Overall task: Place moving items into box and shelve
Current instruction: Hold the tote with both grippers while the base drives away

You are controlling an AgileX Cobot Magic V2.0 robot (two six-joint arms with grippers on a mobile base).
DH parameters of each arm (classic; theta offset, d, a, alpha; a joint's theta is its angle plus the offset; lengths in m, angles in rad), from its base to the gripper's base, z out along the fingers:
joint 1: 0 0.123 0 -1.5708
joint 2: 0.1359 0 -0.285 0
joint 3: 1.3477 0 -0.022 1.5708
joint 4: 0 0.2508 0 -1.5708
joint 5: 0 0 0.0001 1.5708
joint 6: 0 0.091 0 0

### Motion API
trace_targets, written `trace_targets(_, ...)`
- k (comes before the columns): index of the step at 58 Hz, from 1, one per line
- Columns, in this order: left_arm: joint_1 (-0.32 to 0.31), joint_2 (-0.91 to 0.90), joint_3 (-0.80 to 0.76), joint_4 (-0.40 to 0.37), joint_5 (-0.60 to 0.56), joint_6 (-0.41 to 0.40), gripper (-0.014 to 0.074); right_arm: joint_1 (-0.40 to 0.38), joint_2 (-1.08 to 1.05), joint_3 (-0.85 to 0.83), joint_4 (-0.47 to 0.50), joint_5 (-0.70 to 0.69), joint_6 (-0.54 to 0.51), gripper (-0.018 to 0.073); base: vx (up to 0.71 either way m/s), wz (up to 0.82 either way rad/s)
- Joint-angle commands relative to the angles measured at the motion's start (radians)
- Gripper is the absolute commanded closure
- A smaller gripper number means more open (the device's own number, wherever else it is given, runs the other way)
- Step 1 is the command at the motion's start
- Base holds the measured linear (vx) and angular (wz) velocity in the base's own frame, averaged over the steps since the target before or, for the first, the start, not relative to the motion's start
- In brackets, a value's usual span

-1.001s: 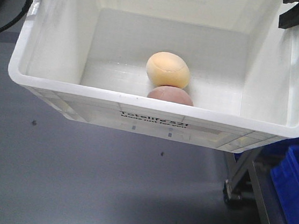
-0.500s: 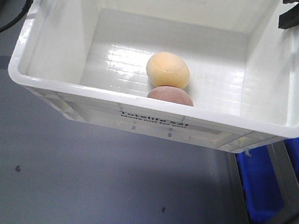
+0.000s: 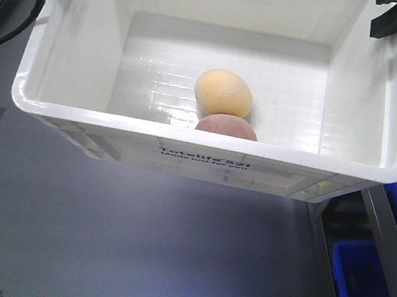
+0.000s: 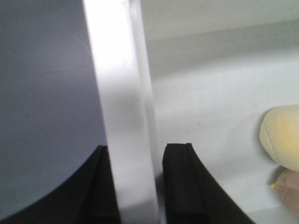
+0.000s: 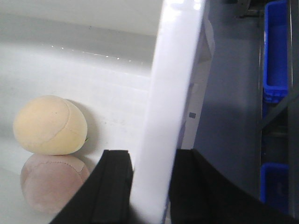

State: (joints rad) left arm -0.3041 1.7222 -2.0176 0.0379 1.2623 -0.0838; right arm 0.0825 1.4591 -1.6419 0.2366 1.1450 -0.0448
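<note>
The white box [image 3: 207, 136] hangs between two arms, left gripper [image 4: 138, 154] clenched on its 9 o'clock end wall, right gripper [image 5: 149, 158] on the 3 o'clock one, long axis running across. The blue bins [image 3: 365, 289] lie at 5 o'clock, nearer the right arm. Inside, the yellow item [image 3: 223, 92] touches the pink item [image 3: 228, 125] by the near wall, printed "Totelife 521".

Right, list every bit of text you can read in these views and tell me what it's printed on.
"Totelife 521": black print on the outer front wall of the white box, seen in the front-facing view.
Smaller line just beneath it, on the same wall: seems to read "Made just for you", but it is small and blurred, so that is not certain.
Left and right wrist views: no text to read.
</note>
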Motion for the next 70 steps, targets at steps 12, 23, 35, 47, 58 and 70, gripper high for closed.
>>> trace_targets(12,0.004,-0.055,-0.035,0.045,-0.115,0.004,0.0594,-0.003,-0.053,-0.046,0.054,-0.102,-0.016,0.0564,0.54,0.19)
trace_targets(23,0.004,-0.055,-0.035,0.045,-0.118,0.004,0.0594,-0.003,-0.053,-0.046,0.052,-0.102,-0.016,0.0564,0.48,0.36)
trace_targets(35,0.004,-0.055,-0.035,0.045,-0.118,0.004,0.0594,-0.003,-0.053,-0.046,0.052,-0.102,-0.016,0.0564,0.41,0.52)
trace_targets(47,0.004,-0.055,-0.035,0.045,-0.118,0.004,0.0594,-0.003,-0.053,-0.046,0.051,-0.102,-0.016,0.0564,0.34,0.67)
trace_targets(58,0.004,-0.055,-0.035,0.045,-0.118,0.004,0.0594,-0.003,-0.053,-0.046,0.051,-0.102,-0.016,0.0564,0.28,0.78)
trace_targets(70,0.004,-0.055,-0.035,0.045,-0.118,0.004,0.0594,-0.003,-0.053,-0.046,0.051,-0.102,-0.016,0.0564,0.24,0.77)
